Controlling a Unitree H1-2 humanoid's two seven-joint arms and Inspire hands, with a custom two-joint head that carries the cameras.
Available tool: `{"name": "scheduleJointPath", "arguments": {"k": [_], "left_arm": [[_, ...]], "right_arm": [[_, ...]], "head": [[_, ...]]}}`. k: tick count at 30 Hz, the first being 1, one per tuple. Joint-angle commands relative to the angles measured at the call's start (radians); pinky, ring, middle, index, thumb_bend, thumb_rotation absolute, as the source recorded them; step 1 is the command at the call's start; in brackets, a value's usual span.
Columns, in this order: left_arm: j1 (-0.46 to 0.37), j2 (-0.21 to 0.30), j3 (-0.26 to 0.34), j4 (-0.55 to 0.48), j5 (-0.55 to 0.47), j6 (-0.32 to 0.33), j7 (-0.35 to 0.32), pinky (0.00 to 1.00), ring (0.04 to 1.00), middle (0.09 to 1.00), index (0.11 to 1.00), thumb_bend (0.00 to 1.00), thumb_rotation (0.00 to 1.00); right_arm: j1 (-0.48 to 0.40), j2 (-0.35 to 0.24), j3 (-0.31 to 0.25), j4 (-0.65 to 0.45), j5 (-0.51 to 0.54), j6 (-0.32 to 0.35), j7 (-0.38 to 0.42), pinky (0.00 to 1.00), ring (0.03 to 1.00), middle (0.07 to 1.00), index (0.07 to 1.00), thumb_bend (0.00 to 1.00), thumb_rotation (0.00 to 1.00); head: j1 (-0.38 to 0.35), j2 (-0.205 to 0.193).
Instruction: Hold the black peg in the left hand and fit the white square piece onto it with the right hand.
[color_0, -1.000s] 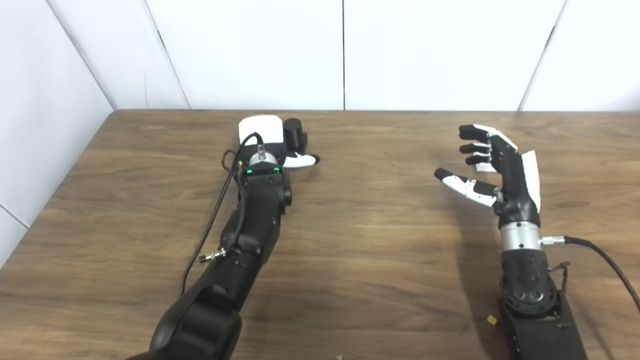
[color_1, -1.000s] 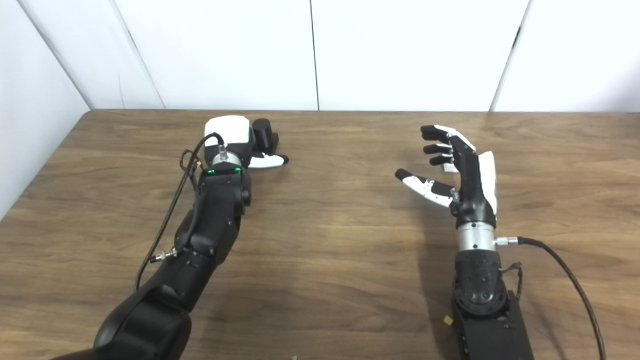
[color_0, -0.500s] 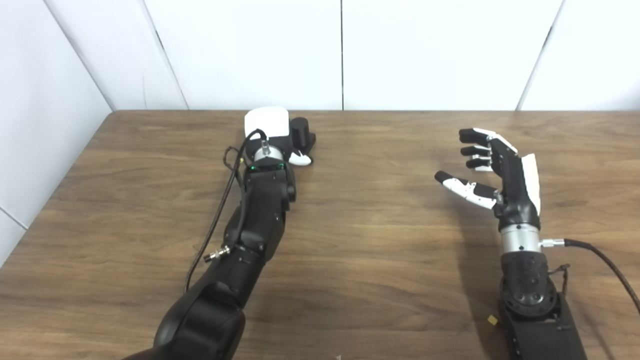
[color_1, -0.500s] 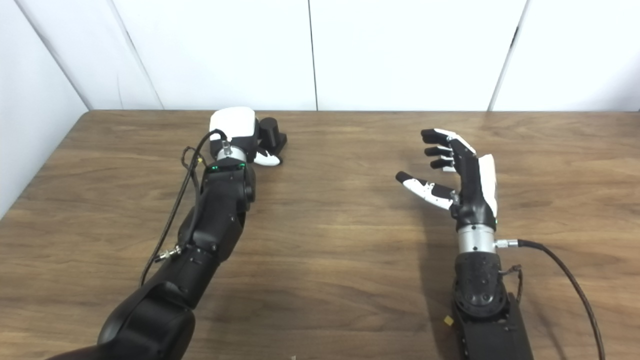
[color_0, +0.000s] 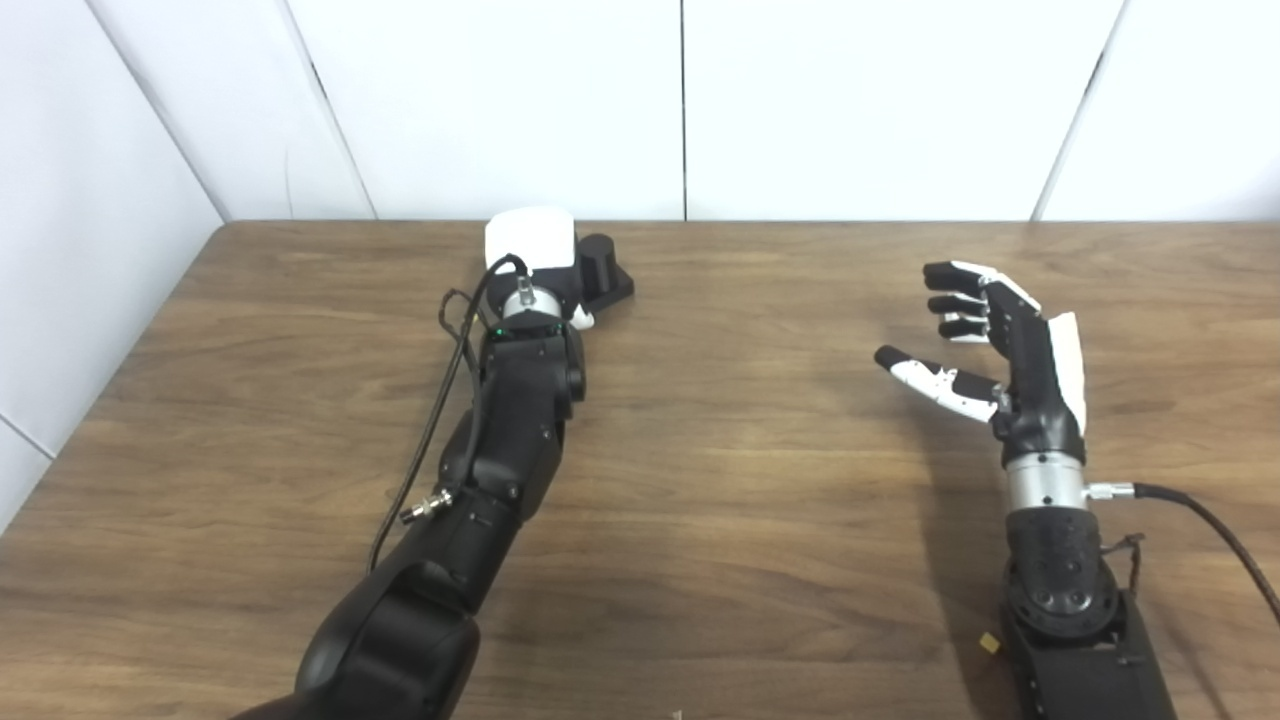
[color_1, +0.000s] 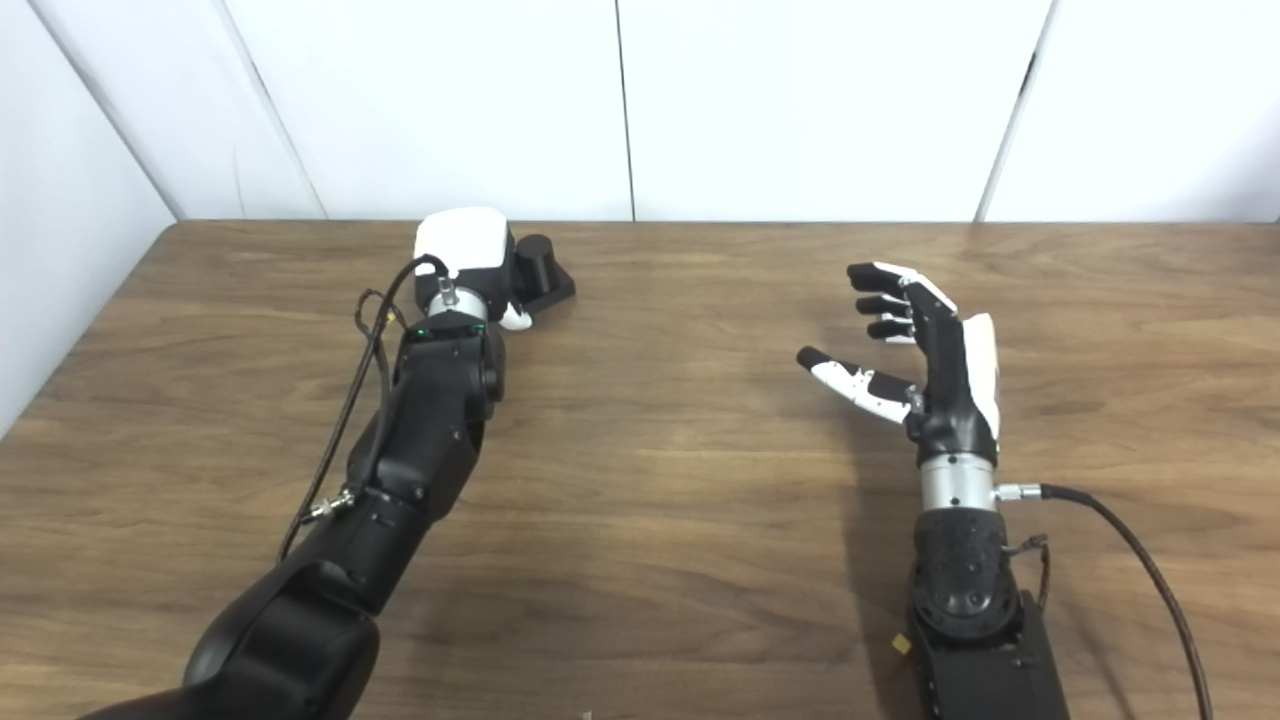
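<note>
Since a second ago the left hand (color_0: 535, 262) has pushed toward the upper middle of the frame and its thumb has folded in against the black peg (color_0: 603, 272), a grasp seemingly forming though I cannot tell if it has closed, while the right hand (color_0: 990, 335) waits spread and empty at centre right.

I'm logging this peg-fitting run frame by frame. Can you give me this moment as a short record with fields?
left hand: at the black peg, far side of the table; fingers hidden, grip cannot be told
black peg: upright on its flat black base
right hand: open, raised, empty
white square piece: mostly hidden beyond the right hand's fingers
step: fitting not yet begun
</note>
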Motion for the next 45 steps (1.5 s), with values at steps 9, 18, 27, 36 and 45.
{"name": "scheduleJointPath", "arguments": {"k": [9,18,27,36,45], "left_arm": [[0.014,0.077,-0.022,-0.056,-0.172,0.002,-0.016,0.9,0.891,0.894,0.491,0.52,0.07],[0.04,0.16,-0.047,-0.096,-0.448,-0.118,-0.079,0.96,0.947,0.923,0.496,0.52,0.07],[0.087,0.235,-0.105,-0.181,-0.614,-0.256,-0.095,0.95,0.954,0.923,0.495,0.52,0.07],[0.121,0.256,-0.141,-0.246,-0.661,-0.299,-0.089,0.98,0.967,0.92,0.496,0.52,0.08],[0.156,0.259,-0.164,-0.298,-0.68,-0.331,-0.079,0.98,0.968,0.918,0.496,0.52,0.08]], "right_arm": [[-0.027,-0.003,-0.007,-0.051,-0.012,-0.018,-0.012,0.59,0.675,0.722,0.69,0.63,0.09],[-0.025,-0.004,-0.011,-0.061,-0.006,-0.014,-0.006,0.57,0.668,0.72,0.688,0.63,0.08],[-0.031,-0.019,-0.013,-0.063,-0.003,-0.018,0.003,0.59,0.675,0.721,0.694,0.62,0.07],[-0.043,-0.029,-0.016,-0.06,0.008,-0.02,0.01,0.6,0.683,0.722,0.686,0.63,0.07],[-0.051,-0.032,-0.017,-0.068,0.003,-0.002,0.014,0.59,0.671,0.721,0.686,0.64,0.1]], "head": [[-0.006,0.004],[-0.023,0.007],[-0.024,0.007],[-0.032,0.01],[-0.042,0.009]]}}
